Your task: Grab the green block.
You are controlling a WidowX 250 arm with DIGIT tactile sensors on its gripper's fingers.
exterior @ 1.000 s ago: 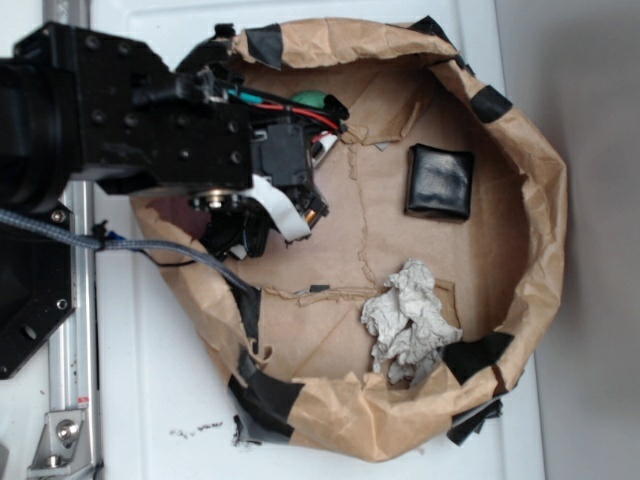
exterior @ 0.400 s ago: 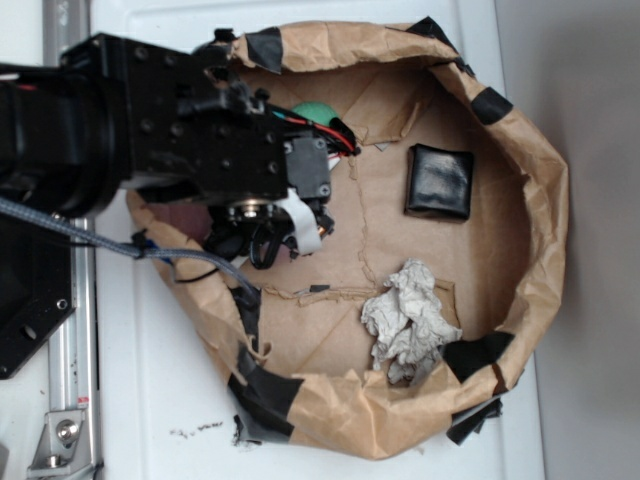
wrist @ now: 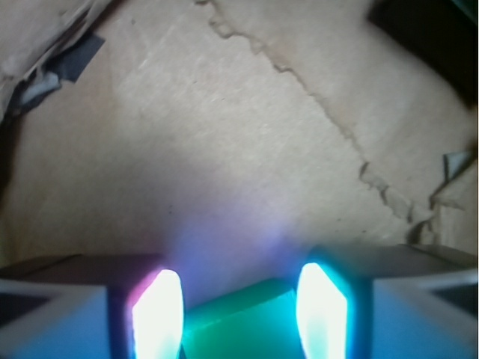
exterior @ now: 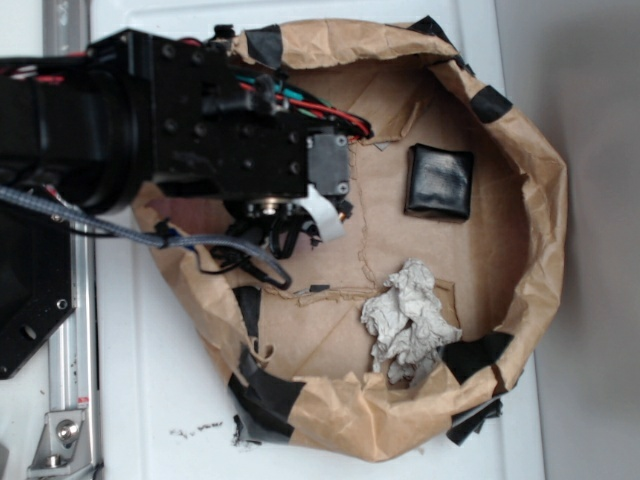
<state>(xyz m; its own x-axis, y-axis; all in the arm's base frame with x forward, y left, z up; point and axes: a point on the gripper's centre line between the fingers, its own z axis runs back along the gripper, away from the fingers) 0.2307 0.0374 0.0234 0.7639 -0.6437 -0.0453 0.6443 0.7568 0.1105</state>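
In the wrist view the gripper (wrist: 239, 314) has its jaws spread, with the green block (wrist: 243, 321) lying between the two glowing fingers (wrist: 159, 314); whether they touch it cannot be told. Beyond the block stretches the torn brown paper (wrist: 224, 134). From outside, the arm (exterior: 200, 130) hides the block, with the black pad (exterior: 440, 181) and crumpled wad (exterior: 408, 320) farther off on the paper.

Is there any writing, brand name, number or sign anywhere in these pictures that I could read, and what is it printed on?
No readable text in either view.
Robot arm: black housing with screws and wires, no legible label.
Paper bag: plain brown paper with black tape, no print.
Black pad: blank.
Crumpled paper: no print visible.
Small dark specks on the white surface: too small to tell if they are writing.
Green block between the fingers: blurred, no marking visible.
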